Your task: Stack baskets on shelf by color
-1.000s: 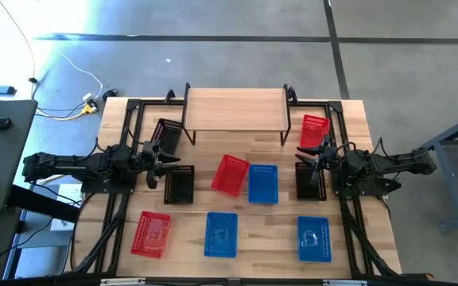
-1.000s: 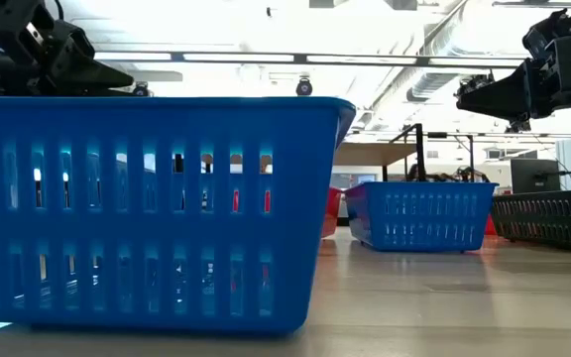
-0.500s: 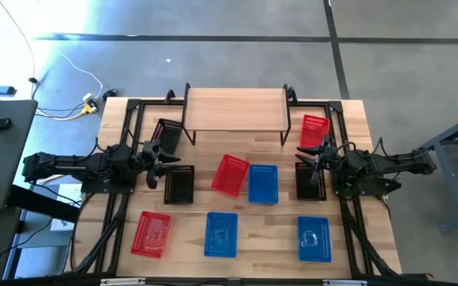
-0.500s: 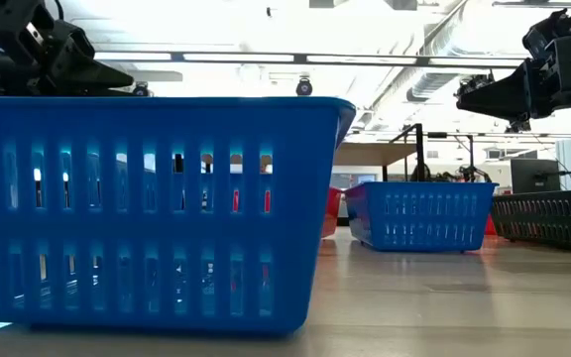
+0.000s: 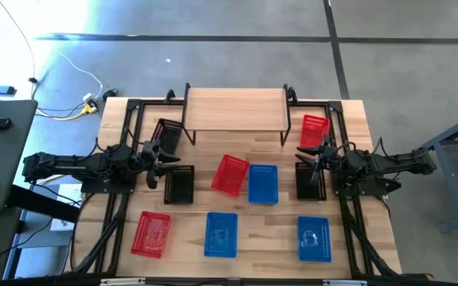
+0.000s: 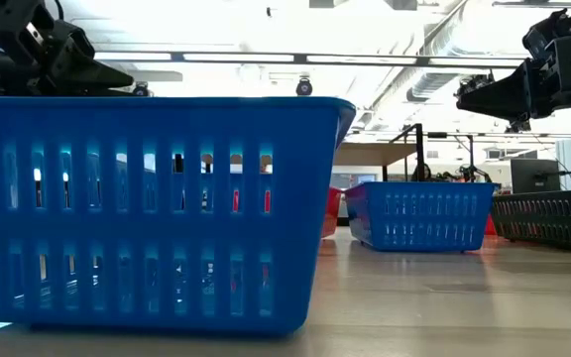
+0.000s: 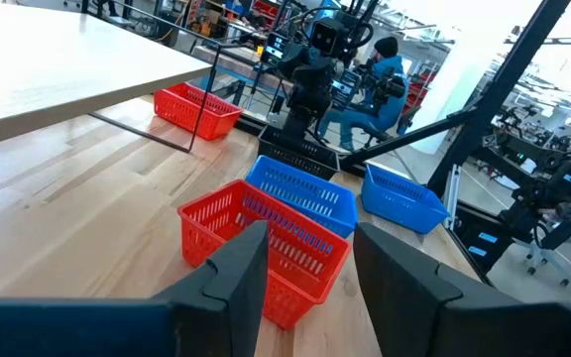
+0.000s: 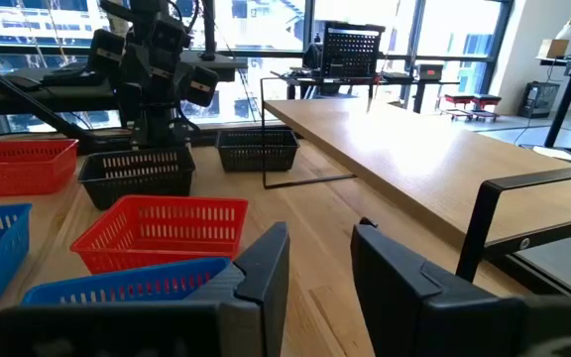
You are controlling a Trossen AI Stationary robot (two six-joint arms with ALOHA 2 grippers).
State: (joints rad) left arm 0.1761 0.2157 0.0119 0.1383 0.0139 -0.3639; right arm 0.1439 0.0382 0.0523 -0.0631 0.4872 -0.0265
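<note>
With the shelf (image 5: pixel 235 109) bare and the baskets (image 5: pixel 262 183) scattered on the desk (image 5: pixel 269 238), left pincer (image 5: pixel 165 163) and right pincer (image 5: pixel 307 156) hover released, likely ready to pick.

Grey concrete floor (image 5: pixel 213 56), large windows (image 8: pixel 266 30)

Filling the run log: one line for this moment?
shelf: bare | left claw: open, beside black basket | right claw: open, above black basket | nothing held

Near blue basket (image 6: pixel 157 213) fills low view, cut off at left, hiding table behind.
</note>
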